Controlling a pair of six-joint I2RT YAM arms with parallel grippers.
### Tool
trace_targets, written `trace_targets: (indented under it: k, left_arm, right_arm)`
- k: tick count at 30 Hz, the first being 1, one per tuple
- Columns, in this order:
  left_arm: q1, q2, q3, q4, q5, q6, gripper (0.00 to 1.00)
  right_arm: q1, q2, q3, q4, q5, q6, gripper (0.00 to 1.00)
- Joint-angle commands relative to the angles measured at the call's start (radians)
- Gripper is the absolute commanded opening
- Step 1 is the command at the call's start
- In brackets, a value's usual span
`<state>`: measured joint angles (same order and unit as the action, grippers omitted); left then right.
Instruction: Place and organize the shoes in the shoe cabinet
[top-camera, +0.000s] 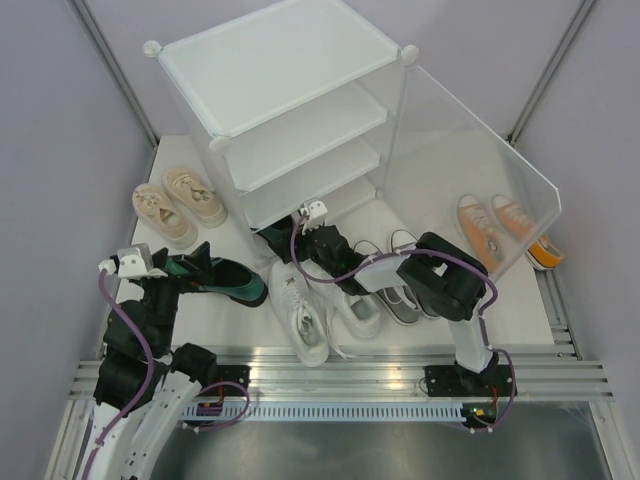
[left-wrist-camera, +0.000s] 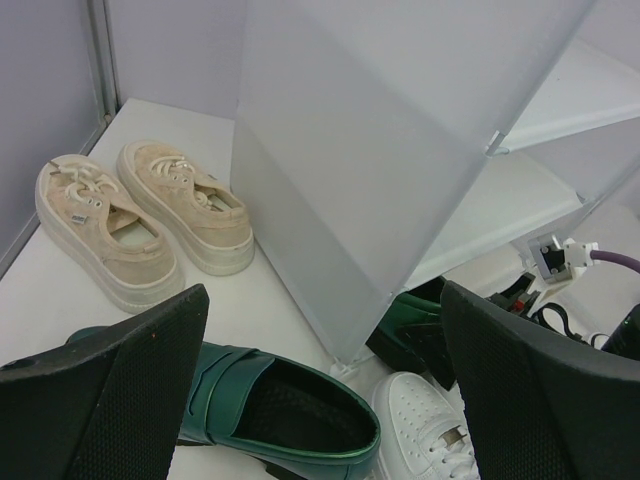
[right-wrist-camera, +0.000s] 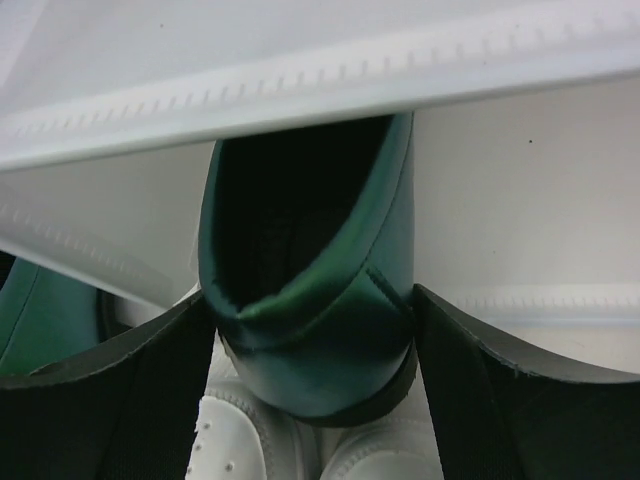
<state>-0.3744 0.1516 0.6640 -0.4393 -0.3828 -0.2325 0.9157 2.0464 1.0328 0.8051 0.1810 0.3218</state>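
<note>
Your right arm reaches forward-left. Right gripper (right-wrist-camera: 312, 300) at bottom tier of shoe cabinet (top-camera: 290, 60), green shoe (right-wrist-camera: 310, 345) heel between fingers, seen only from right wrist; grip unclear. Left gripper (left-wrist-camera: 325, 300) spread wide, second green shoe (left-wrist-camera: 270, 400) beneath.

The left arm (top-camera: 140, 330) and right arm (top-camera: 445, 285) are black and white — purple cables (top-camera: 104, 300) loop along them. The left gripper (left-wrist-camera: 322, 300) has dark, finely dotted fingers (left-wrist-camera: 150, 390).

In the right wrist view the dark green shoe (right-wrist-camera: 310, 250) loses its toe under the white shelf edge (right-wrist-camera: 320, 90), contact between its heel and the fingers (right-wrist-camera: 120, 400) of the right gripper (right-wrist-camera: 312, 310) cannot be judged, the right arm (top-camera: 335, 262) covers most of it from above, and the left wrist view crops a white shoe (left-wrist-camera: 420, 425) at the bottom edge.
</note>
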Motion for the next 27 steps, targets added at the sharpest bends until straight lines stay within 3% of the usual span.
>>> trace_targets:
  k: [1, 7, 10, 17, 27]
  left_arm:
    - [0.002, 0.008, -0.001, 0.019, 0.015, -0.005, 1.00]
    - [0.002, 0.009, 0.000, 0.019, 0.016, -0.004, 1.00]
    - [0.002, 0.005, -0.001, 0.019, 0.013, -0.004, 1.00]
    - [0.002, 0.003, -0.001, 0.019, 0.022, -0.004, 1.00]
    - [0.002, 0.005, 0.000, 0.019, 0.028, -0.004, 1.00]
  right_arm:
    - [0.023, -0.075, -0.048, 0.052, -0.057, 0.031, 0.81]
    - [0.023, -0.109, -0.114, 0.077, -0.063, 0.046, 0.78]
    - [0.023, -0.126, -0.146, 0.078, -0.071, 0.048, 0.72]
    - [0.023, -0.095, -0.132, 0.075, -0.084, 0.043, 0.47]
    - [0.023, -0.042, -0.025, 0.034, -0.100, 0.016, 0.34]
